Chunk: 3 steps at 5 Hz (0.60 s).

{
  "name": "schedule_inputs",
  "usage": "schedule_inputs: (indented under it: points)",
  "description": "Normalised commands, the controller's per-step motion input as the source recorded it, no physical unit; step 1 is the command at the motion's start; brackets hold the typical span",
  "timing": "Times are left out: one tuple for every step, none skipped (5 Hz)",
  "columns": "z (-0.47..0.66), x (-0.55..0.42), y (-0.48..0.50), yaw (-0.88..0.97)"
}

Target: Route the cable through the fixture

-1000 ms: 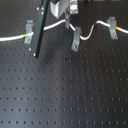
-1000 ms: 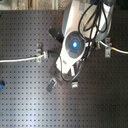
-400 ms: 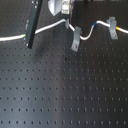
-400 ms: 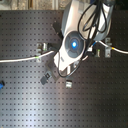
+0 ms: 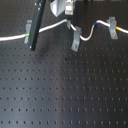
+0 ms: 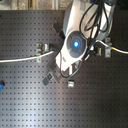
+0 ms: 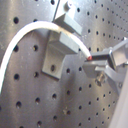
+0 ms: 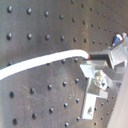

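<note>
The gripper (image 7: 92,59) pinches the cable (image 7: 30,35) — its fingers (image 7: 116,54) are clamped on the white cord, seen in both wrist views. From the fingers the cable arcs away over the perforated board (image 7: 25,100), passing between the prongs of a grey clip (image 7: 57,50). In the first exterior view the cable (image 5: 50,27) runs across the board (image 5: 65,90) with a green band (image 5: 25,35) and a yellow band (image 5: 116,28), sagging between two clips (image 5: 75,40) — the other clip (image 5: 112,22) farther along.
</note>
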Motion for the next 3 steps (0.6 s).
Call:
schedule_inputs:
  points:
    - [0.29, -0.211, -0.254, -0.14]
    - [0.0, -0.028, -0.083, -0.12]
    - [-0.01, 0.042, 0.043, 0.0]
